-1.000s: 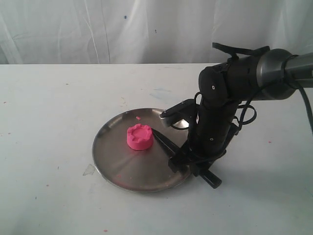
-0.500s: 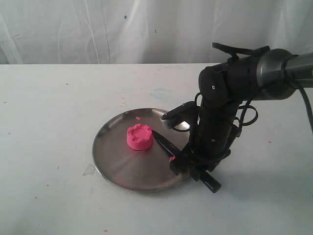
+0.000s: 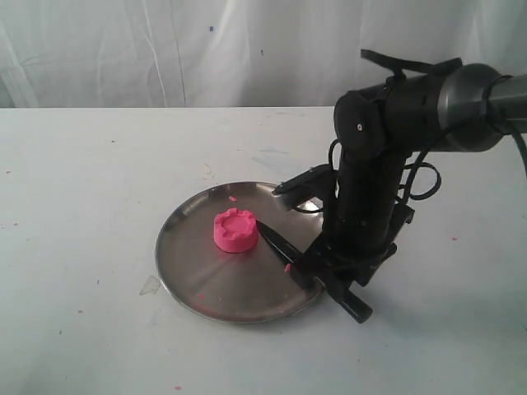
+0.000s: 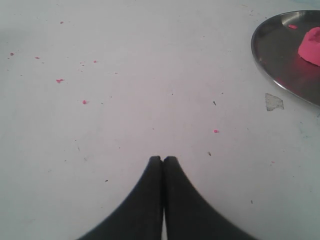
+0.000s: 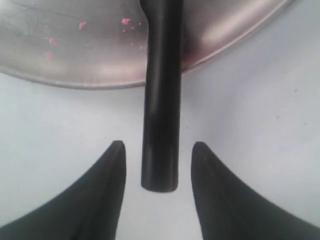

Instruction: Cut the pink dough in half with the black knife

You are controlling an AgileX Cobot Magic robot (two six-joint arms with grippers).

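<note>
The pink dough (image 3: pixel 234 230) is one round puck with a notched top, left of centre on the steel plate (image 3: pixel 198 276). The black knife (image 3: pixel 276 240) lies with its tip close to the puck's right side. Its handle sticks out over the plate's rim onto the table. My right gripper (image 5: pixel 158 144) hangs open above the handle end, a finger on each side with gaps between fingers and handle (image 5: pixel 161 100). My left gripper (image 4: pixel 163 159) is shut on nothing over bare table. From there I see the plate (image 4: pixel 280 55) and part of the dough (image 4: pixel 312 45) far off.
Pink crumbs (image 5: pixel 125 21) dot the plate and the white table (image 4: pixel 59 80). A small clear scrap (image 3: pixel 150 285) lies by the plate's left rim. A white cloth hangs behind the table. Cables (image 3: pixel 424 185) loop off the right arm.
My right gripper has opened and let go of the knife handle, and the arm has risen slightly. The knife now rests on the plate and table. The dough has not moved.
</note>
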